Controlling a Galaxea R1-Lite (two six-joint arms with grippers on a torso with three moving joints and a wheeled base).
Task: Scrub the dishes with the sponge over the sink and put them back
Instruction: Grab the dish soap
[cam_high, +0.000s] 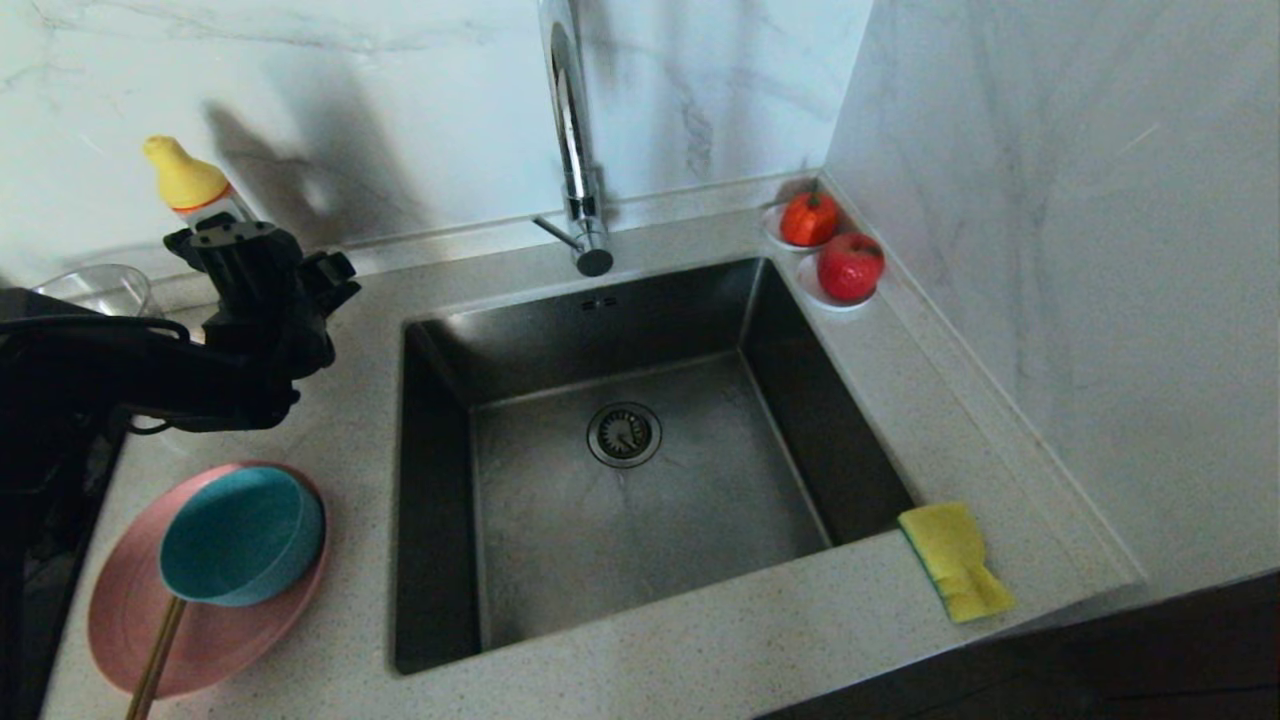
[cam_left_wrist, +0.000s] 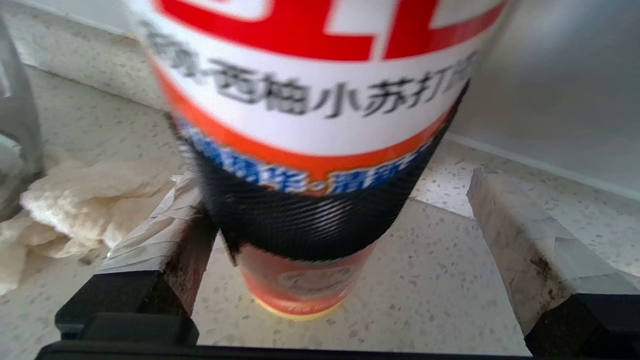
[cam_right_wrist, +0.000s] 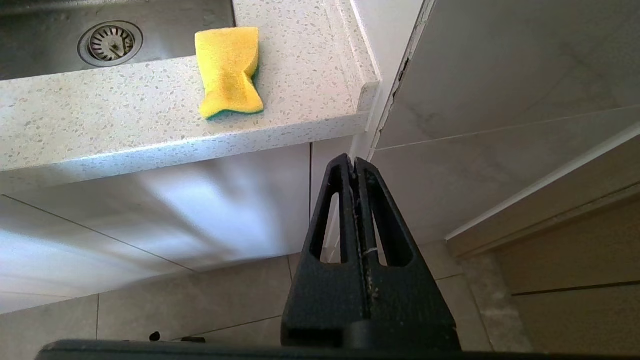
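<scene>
On the counter left of the sink (cam_high: 720, 500), the teal bowl (cam_high: 240, 535) sits on the pink plate (cam_high: 130, 640), with the brown chopsticks (cam_high: 155, 660) poking out from under the bowl. The yellow sponge (cam_high: 955, 560) (cam_right_wrist: 229, 70) lies at the sink's front right corner. My left gripper (cam_high: 270, 255) (cam_left_wrist: 332, 200) stands open at the back left, its taped fingers (cam_left_wrist: 520, 240) on either side of a red-and-white detergent bottle (cam_left_wrist: 310, 125) with a yellow cap (cam_high: 185, 180). My right gripper (cam_right_wrist: 355, 162) is shut and empty, parked below the counter's front edge.
A chrome tap (cam_high: 575, 150) rises behind the sink, whose drain strainer (cam_high: 624, 434) is in the middle. Two saucers with red fruit (cam_high: 810, 220) (cam_high: 850, 268) stand at the back right. A glass jug (cam_high: 95, 290) and an off-white rag (cam_left_wrist: 75, 200) are beside the bottle.
</scene>
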